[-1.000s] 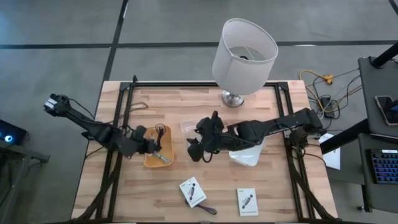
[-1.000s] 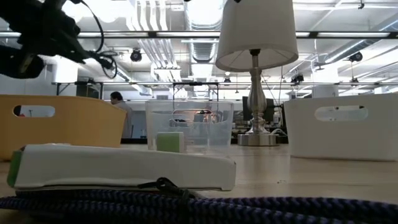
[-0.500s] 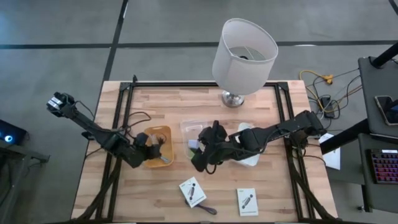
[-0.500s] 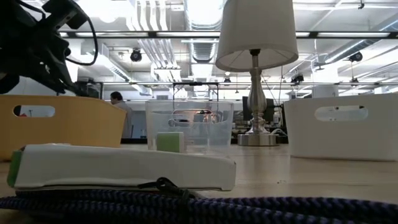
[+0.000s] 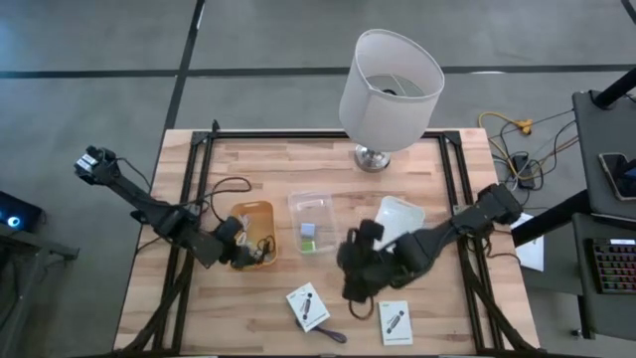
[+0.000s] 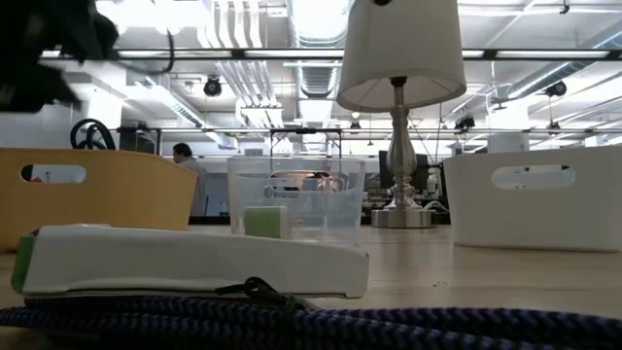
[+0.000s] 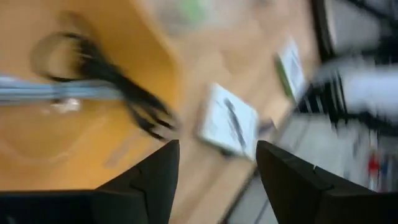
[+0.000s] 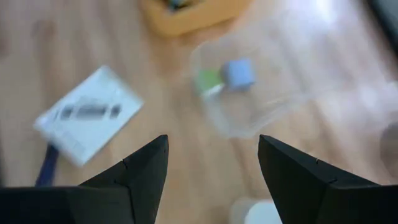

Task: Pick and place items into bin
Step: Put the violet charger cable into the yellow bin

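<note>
Tools both empty, fingers spread. Right tool (image 5: 360, 270) hangs above the counter (image 5: 437, 328) between two white cards: one card (image 5: 308, 307) just beside it, the other (image 5: 396, 321) near, so likely lining up a pick. Clear bin (image 5: 312, 223) with green and lilac blocks (image 8: 225, 76) sits beyond it. Left tool (image 5: 237, 254) hovers at the orange bin (image 5: 250, 214), dark cable (image 7: 118, 87) inside, directly ahead of its fingers.

You have the left gripper (image 5: 241, 255) over the bin (image 5: 250, 235) holding cables (image 7: 118, 81); right gripper (image 5: 356, 283) between two cards (image 5: 308, 307), (image 5: 396, 321).
</note>
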Available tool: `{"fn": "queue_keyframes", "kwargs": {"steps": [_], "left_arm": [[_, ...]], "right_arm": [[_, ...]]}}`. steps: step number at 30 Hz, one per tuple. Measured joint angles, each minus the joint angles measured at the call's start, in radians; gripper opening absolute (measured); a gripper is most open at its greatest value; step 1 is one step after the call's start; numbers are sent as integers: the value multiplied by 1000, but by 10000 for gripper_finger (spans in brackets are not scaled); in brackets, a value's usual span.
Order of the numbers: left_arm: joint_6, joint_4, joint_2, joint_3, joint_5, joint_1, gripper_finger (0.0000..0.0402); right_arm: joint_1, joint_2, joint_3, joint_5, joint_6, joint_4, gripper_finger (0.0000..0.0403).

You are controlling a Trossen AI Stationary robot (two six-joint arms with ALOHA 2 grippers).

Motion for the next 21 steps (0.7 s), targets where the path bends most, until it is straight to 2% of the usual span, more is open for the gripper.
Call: {"fn": "queue_keyframes", "kwargs": {"steps": [3,7,11,21], "left_arm": [[161,2,18,53,53,-17,198],[384,1,48,108,66,-40,198],[497,-2,91,149,70,-43,198],[689,-2,179,230,90,-48,199]], "right_arm": [[55,8,-56,-67,-9,80,233],[127,64,-138,-161,-32,217,233],[183,161,-165,-173,-17,312,233],[225,381,0,-166,17,331,225]]}}
